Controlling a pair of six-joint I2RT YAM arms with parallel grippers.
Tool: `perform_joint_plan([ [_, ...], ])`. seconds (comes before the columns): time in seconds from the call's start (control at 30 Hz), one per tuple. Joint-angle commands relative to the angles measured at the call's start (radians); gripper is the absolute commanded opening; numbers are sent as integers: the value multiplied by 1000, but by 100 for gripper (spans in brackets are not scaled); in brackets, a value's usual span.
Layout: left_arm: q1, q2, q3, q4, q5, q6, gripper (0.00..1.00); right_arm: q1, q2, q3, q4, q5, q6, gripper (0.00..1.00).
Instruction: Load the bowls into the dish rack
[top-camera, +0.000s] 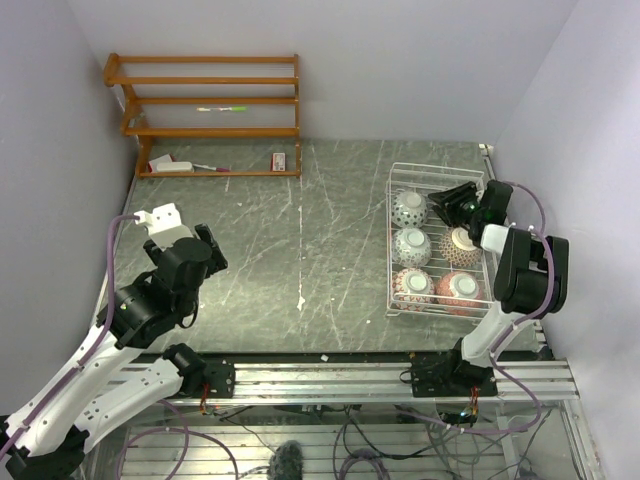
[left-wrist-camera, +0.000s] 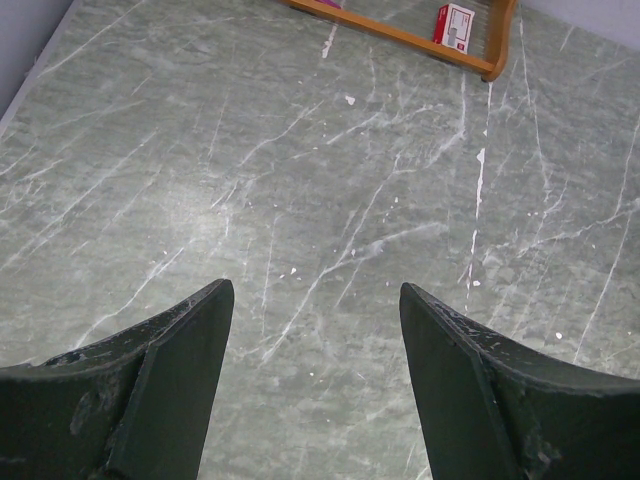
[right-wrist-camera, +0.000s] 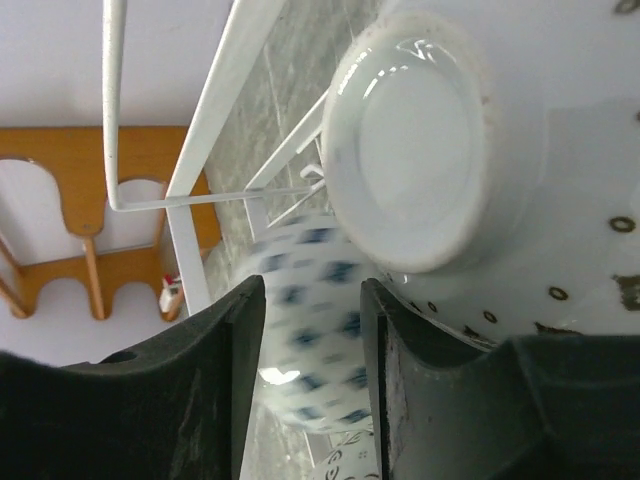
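Left gripper (left-wrist-camera: 315, 290) fingers spread wide over the marbled surface (left-wrist-camera: 300, 150). Right gripper (right-wrist-camera: 312, 290) fingers sit narrow among the bowls (top-camera: 412, 245) in the dish rack (top-camera: 440, 167); whether they grip anything I cannot tell. The red-and-white box (left-wrist-camera: 455, 25) has print too small to read.

I've got the wooden shelf unit (top-camera: 205, 110) at 11 o'clock in the top view, against the back wall (top-camera: 400, 60). It's orange-brown and has several tiers. There's a green-and-pink pen (top-camera: 222, 108) on a middle tier. Bottom tier: white-and-red item (top-camera: 170, 164) at its 9 o'clock end, second pen (top-camera: 210, 168) just beside it, small red-and-white box (top-camera: 280, 160) towards the 3 o'clock end. The table (top-camera: 300, 240) is grey-green stone with white veins. An aluminium rail (top-camera: 330, 378) runs along its 6 o'clock edge. In the left wrist view the box is at 1 o'clock. In the right wrist view the shelf is at 9 o'clock.
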Motion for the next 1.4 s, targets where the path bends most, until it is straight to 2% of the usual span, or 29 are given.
perform_joint_plan([
  [0.0, -2, -3, 18, 12, -14, -4, 78, 4, -47, 54, -157, 62, -117, 45],
  [0.27, -2, -10, 22, 6, -14, -7, 79, 23, -89, 102, -209, 64, -169, 48],
  [0.4, -2, -18, 17, 16, -6, -2, 80, 58, -150, 154, -288, 116, -231, 50],
  [0.6, -2, 6, 29, 28, 22, 12, 92, 197, -249, 267, -471, 275, -404, 61],
  [0.7, -1, 30, 49, 29, 39, 34, 99, 275, -302, 289, -528, 360, -475, 69],
  [0.8, -2, 69, 71, 12, 40, 42, 100, 347, -330, 304, -580, 419, -530, 78],
  [0.93, -1, 101, 84, -4, 34, 48, 100, 424, -347, 305, -630, 460, -587, 98],
  [0.97, -2, 102, 82, 0, 35, 49, 100, 439, -350, 306, -639, 468, -599, 99],
  [1.37, -1, 73, 38, 48, 44, 92, 99, 525, -470, 175, -634, 463, -642, 100],
])
